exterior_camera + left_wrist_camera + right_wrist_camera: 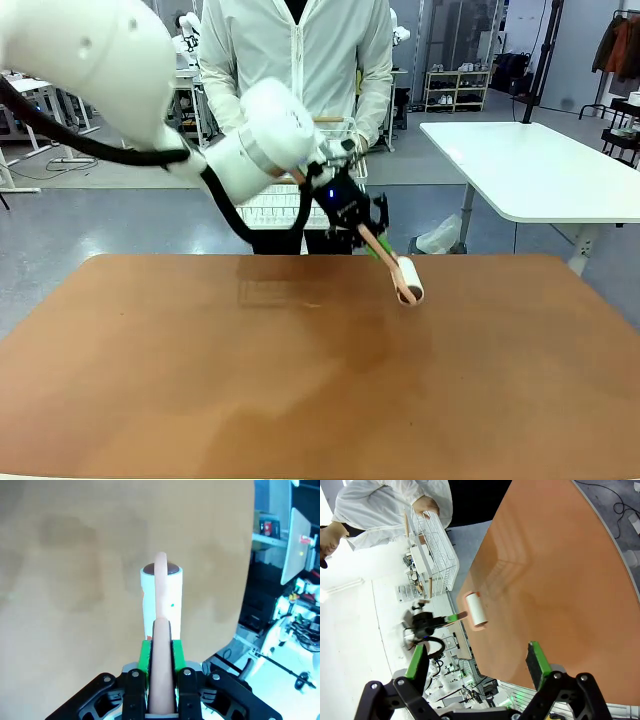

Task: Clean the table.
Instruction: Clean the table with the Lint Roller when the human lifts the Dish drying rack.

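The reddish-brown table (300,380) fills the front view. A lint roller (410,280) with a white roll and a pink handle rests its roll on the tabletop near the far edge, right of centre. My left gripper (358,228) is shut on the handle, reaching in from the left. In the left wrist view the green pads (145,655) clamp the pink handle and the roll (161,597) lies just beyond on the table (75,580). My right gripper (477,660) hangs open above the table (560,580), looking down at the roller (476,609) and the left gripper (427,622).
A person in a white jacket (300,60) stands at the far side with a white wire rack (290,205) held at the table's far edge (437,550). A smaller white-topped table (540,170) stands at the back right.
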You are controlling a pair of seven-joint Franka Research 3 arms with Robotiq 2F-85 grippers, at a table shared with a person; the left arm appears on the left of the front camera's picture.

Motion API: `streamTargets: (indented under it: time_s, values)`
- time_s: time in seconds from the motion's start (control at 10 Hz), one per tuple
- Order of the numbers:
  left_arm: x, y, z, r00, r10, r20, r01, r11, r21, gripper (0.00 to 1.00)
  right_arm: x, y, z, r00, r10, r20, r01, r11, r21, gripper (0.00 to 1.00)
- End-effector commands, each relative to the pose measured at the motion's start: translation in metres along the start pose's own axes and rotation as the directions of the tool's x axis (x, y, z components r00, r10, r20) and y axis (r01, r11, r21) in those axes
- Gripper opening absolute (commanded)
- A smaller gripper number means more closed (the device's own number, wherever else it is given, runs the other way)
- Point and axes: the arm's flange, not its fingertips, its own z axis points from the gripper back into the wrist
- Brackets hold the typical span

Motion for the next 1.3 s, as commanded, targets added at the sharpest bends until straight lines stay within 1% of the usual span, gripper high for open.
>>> streamTargets:
  time_s: [0.0, 0.1, 0.2, 0.3, 0.4, 0.5, 0.6, 0.7, 0.8, 0.9, 1.0, 1.1, 1.2]
  values:
    - [-0.027, -0.011, 0.074, 0.989, -0.087, 0.119, 0.078, 0.994, 0.080, 0.21, -0.003, 0.005, 0.002, 1.000, -0.016, 0.000, 0.016, 1.000, 0.012, 1.00]
    - [-0.031, 0.007, 0.111, 0.984, -0.102, 0.146, 0.082, 0.987, 0.138, 0.21, -0.003, 0.005, 0.002, 1.000, -0.016, 0.000, 0.016, 1.000, 0.012, 1.00]
    - [-0.041, 0.036, 0.150, 0.971, -0.235, 0.044, 0.221, 0.953, 0.208, 0.21, -0.003, 0.005, 0.002, 1.000, -0.016, 0.000, 0.016, 1.000, 0.012, 1.00]
    - [-0.055, 0.070, 0.206, 0.943, -0.333, 0.014, 0.315, 0.903, 0.294, 0.21, -0.003, 0.005, 0.002, 1.000, -0.016, 0.000, 0.016, 1.000, 0.012, 1.00]
    - [-0.064, 0.102, 0.253, 0.942, -0.335, 0.038, 0.300, 0.884, 0.358, 0.21, -0.003, 0.005, 0.002, 1.000, -0.016, 0.000, 0.016, 1.000, 0.012, 1.00]
    - [-0.069, 0.130, 0.288, 0.957, -0.279, 0.075, 0.232, 0.897, 0.377, 0.21, -0.003, 0.005, 0.002, 1.000, -0.016, 0.000, 0.016, 1.000, 0.012, 1.00]
    - [-0.082, 0.161, 0.321, 0.957, -0.279, 0.076, 0.212, 0.856, 0.471, 0.21, -0.003, 0.005, 0.002, 1.000, -0.016, 0.000, 0.016, 1.000, 0.012, 1.00]
    - [-0.090, 0.182, 0.339, 0.967, -0.244, 0.072, 0.170, 0.831, 0.529, 0.21, -0.003, 0.005, 0.002, 1.000, -0.016, 0.000, 0.016, 1.000, 0.012, 1.00]
    - [-0.096, 0.201, 0.355, 0.978, -0.181, 0.101, 0.100, 0.837, 0.538, 0.21, -0.003, 0.005, 0.002, 1.000, -0.016, 0.000, 0.016, 1.000, 0.012, 1.00]
    - [-0.102, 0.213, 0.365, 0.979, -0.159, 0.127, 0.072, 0.854, 0.515, 0.21, -0.003, 0.005, 0.002, 1.000, -0.016, 0.000, 0.016, 1.000, 0.012, 1.00]
    - [-0.105, 0.218, 0.357, 0.971, -0.218, 0.102, 0.140, 0.857, 0.496, 0.21, -0.003, 0.005, 0.002, 1.000, -0.016, 0.000, 0.016, 1.000, 0.012, 1.00]
    - [-0.095, 0.219, 0.376, 0.973, -0.200, 0.112, 0.113, 0.843, 0.526, 0.21, -0.003, 0.005, 0.002, 1.000, -0.016, 0.000, 0.016, 1.000, 0.012, 1.00]
    - [-0.095, 0.219, 0.376, 0.973, -0.200, 0.112, 0.113, 0.843, 0.526, 0.21, -0.003, 0.005, 0.002, 1.000, -0.016, 0.000, 0.016, 1.000, 0.012, 1.00]
